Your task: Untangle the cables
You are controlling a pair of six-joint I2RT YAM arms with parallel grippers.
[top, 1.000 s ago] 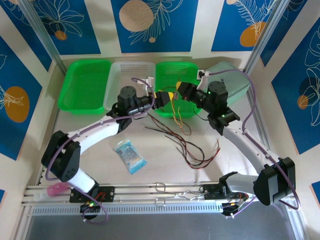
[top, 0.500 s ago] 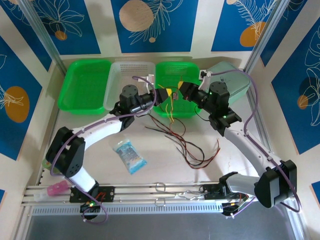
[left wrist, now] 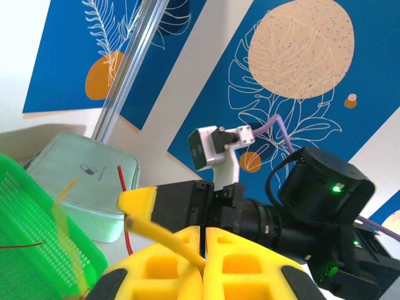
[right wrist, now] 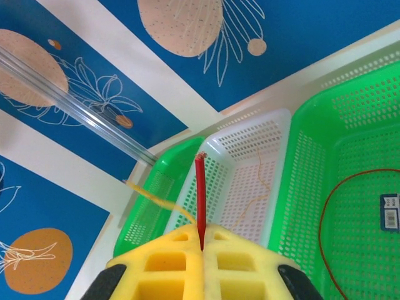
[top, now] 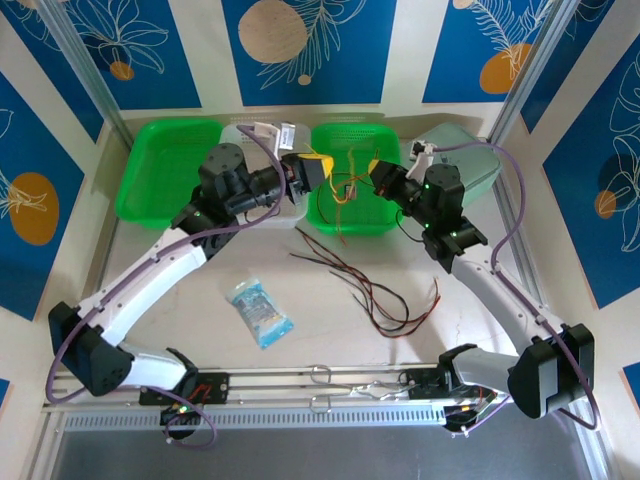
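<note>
Pull apart slowly and level, left gripper (top: 318,167) pressed shut on a yellow cable (left wrist: 159,232) and right gripper (top: 373,170) pinching a red cable (right wrist: 200,194), above the far green basket (top: 350,128), to slip strands free rather than tighten knots. Watch the other cables (top: 375,295) lying loose on the pale table (top: 330,345), right of a packet (top: 259,312); note blue patterned walls (top: 300,50) close around.

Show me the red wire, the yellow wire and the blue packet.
red wire (right wrist: 200,200), right wrist view, middle of its upright end.
yellow wire (left wrist: 165,239), left wrist view, middle of its slanting stretch.
blue packet (top: 258,312), top view, its centre.
</note>
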